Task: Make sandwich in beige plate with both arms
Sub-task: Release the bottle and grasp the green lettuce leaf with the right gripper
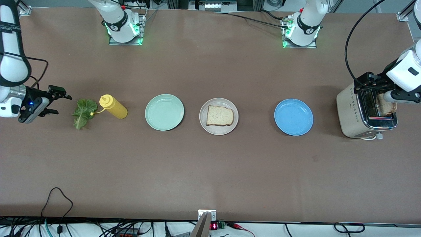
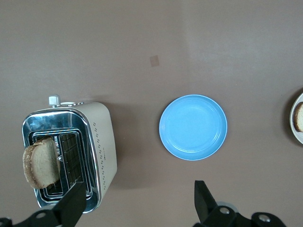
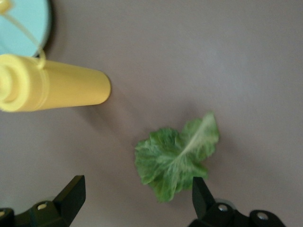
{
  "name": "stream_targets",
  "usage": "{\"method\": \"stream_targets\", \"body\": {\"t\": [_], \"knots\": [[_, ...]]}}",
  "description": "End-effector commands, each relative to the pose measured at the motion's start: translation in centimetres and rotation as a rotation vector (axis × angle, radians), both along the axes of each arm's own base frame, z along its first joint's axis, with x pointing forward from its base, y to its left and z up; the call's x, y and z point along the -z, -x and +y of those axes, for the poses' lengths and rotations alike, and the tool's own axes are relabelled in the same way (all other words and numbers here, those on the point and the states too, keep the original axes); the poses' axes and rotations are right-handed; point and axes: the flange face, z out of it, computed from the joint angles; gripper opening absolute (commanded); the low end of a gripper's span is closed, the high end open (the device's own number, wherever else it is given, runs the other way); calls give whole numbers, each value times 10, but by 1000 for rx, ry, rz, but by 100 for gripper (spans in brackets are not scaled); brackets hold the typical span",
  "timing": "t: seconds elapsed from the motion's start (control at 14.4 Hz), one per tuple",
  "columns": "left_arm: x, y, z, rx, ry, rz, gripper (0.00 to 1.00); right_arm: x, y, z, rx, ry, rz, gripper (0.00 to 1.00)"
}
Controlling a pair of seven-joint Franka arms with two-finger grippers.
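A square, brown-crusted bread slice (image 1: 220, 116) lies on the round beige plate (image 1: 204, 123). Right gripper (image 1: 61, 104) gapes beside ruffled lettuce (image 1: 84, 113); left gripper (image 2: 137, 201) gapes above the shiny toaster (image 1: 353, 112).

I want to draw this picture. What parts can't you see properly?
- Bread slice in the toaster: front view, partly covered by the left hand; its lower part sits hidden in the slot.
- Beige plate: left wrist view, cut off by the edge.
- Mint green plate: right wrist view, cut off at the corner.
- Yellow bottle: right wrist view, blurred.
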Motion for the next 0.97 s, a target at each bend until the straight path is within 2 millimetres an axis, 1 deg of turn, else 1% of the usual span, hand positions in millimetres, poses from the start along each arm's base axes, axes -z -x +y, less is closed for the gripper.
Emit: {"method": "stream_targets", "body": {"t": [0.0, 0.07, 0.14, 0.21, 0.28, 0.35, 0.42, 0.62, 0.9], "knots": [[-1, 4, 4, 17, 7, 4, 100, 11, -2, 13, 258, 116, 86, 100], [-2, 4, 4, 17, 7, 2, 100, 19, -3, 15, 299, 129, 106, 100], [-2, 4, 4, 17, 7, 2, 100, 22, -5, 19, 337, 140, 107, 100], [-1, 4, 4, 17, 7, 4, 100, 24, -7, 25, 414, 159, 113, 100], [-1, 4, 4, 17, 7, 4, 100, 25, -9, 27, 510, 185, 113, 100], [-1, 4, 4, 17, 7, 4, 100, 29, -11, 25, 551, 228, 112, 100], [-1, 4, 4, 17, 7, 4, 100, 40, -13, 24, 557, 261, 100, 100], [-1, 4, 4, 17, 7, 4, 100, 77, -22, 17, 569, 282, 51, 100], [-1, 4, 4, 17, 7, 4, 100, 116, -28, 14, 571, 296, 1, 100]]}}
